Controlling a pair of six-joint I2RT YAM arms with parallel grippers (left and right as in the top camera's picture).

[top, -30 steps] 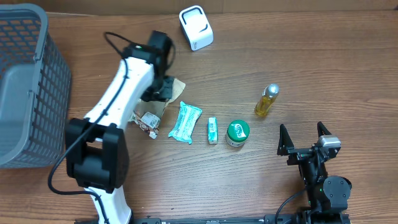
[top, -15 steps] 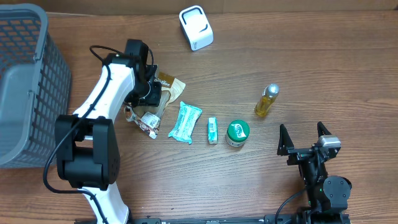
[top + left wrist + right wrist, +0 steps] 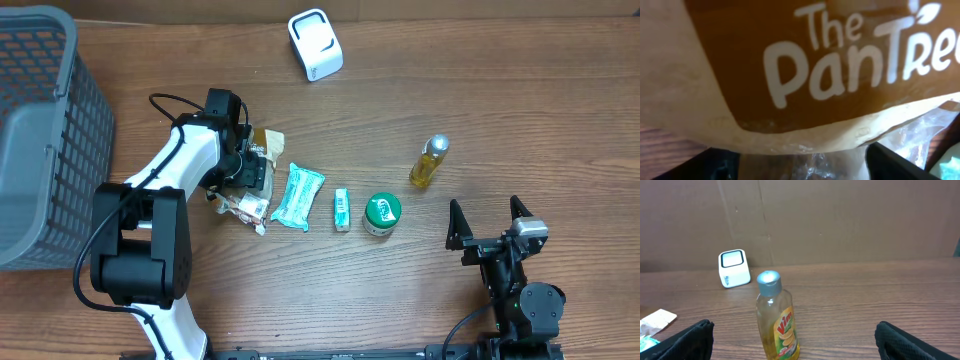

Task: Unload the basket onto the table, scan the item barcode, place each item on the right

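left gripper (image 3: 254, 170) spread wide just over the brown packet (image 3: 270, 139), hold unclear. white scanner (image 3: 315, 44) beyond it toward the table's (image 3: 520, 90) far edge, slightly rightward; right gripper (image 3: 490, 222) open, empty, well apart.

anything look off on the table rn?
Left end of the row is untidy: the brown Pantree pouch lies skewed and appears to overlap a crumpled clear-wrapped packet, right under the left tool. Nothing spilled; the yellow bottle stands upright.
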